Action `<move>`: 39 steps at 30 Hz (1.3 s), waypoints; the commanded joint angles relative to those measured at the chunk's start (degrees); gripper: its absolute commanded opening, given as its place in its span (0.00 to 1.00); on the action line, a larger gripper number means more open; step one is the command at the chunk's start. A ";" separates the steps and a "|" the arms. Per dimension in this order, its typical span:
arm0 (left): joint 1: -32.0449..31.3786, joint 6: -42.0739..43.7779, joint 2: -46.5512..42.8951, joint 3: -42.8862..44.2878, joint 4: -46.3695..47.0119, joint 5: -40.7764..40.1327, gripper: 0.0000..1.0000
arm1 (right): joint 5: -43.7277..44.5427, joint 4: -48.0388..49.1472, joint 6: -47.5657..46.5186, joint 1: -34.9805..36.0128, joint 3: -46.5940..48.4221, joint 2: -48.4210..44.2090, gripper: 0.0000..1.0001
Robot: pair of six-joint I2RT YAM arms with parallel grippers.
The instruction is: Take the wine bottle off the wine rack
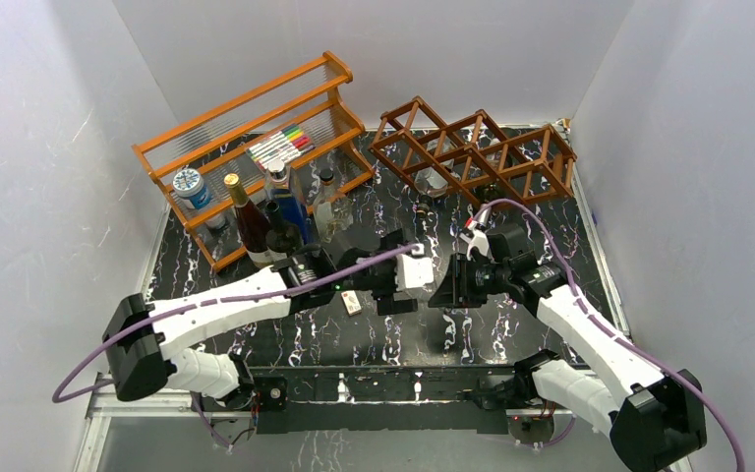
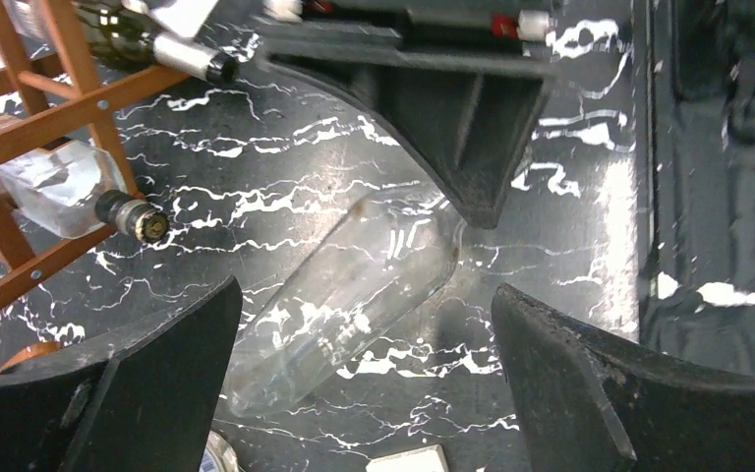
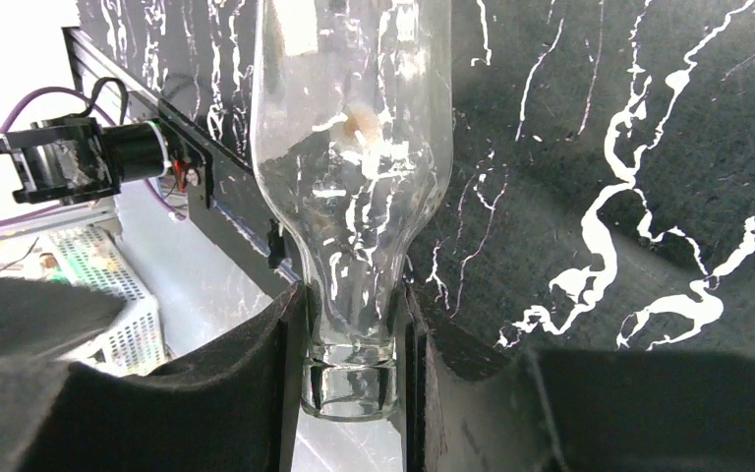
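Orange shelf [image 1: 236, 106] w/ bottles [image 1: 253, 231], markers [image 1: 280, 147]

White arm links [image 1: 226, 300], black joints [image 1: 138, 349], purple cables [image 1: 507, 203]

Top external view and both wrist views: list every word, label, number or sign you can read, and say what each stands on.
No text can be read in any view.
On the jar lid: a pattern or print, too small to read.
On the markers: any barrel print is too small.
On the standing bottles: nothing legible.
On the white card: too small to tell.
On the clear bottle: no label shows.
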 commanded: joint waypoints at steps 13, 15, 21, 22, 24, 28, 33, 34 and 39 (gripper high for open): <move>-12.74 16.13 11.88 -10.08 29.05 -26.38 0.98 | -4.38 -2.45 3.38 -0.05 8.44 -1.53 0.00; -13.11 17.63 12.69 -10.51 31.50 -28.25 0.98 | -4.21 -3.20 2.98 -0.04 9.07 -1.63 0.00; -13.34 20.02 14.56 -10.55 31.63 -30.04 0.93 | -4.02 -4.68 2.45 -0.06 10.18 -1.81 0.00; -13.35 20.38 14.80 -10.56 31.61 -30.71 0.92 | -4.26 -4.81 2.45 0.01 10.44 -1.87 0.00; -13.38 21.19 15.28 -10.36 31.83 -31.73 0.85 | -4.47 -5.08 2.41 -0.03 10.71 -2.03 0.00; -13.49 22.78 16.62 -8.55 30.63 -34.01 0.51 | -5.12 -6.28 1.92 -0.03 11.97 -2.31 0.00; -13.59 18.67 15.13 -7.26 28.66 -35.57 0.21 | -3.02 -9.06 -0.95 -0.06 16.69 -2.20 0.39; -13.64 17.17 14.39 -7.18 27.75 -35.43 0.16 | -0.97 -10.56 -1.85 -0.05 18.69 -1.69 0.53; -13.43 13.12 10.24 -9.44 29.33 -36.96 0.08 | 13.01 -18.90 -4.31 -0.12 31.26 0.75 0.94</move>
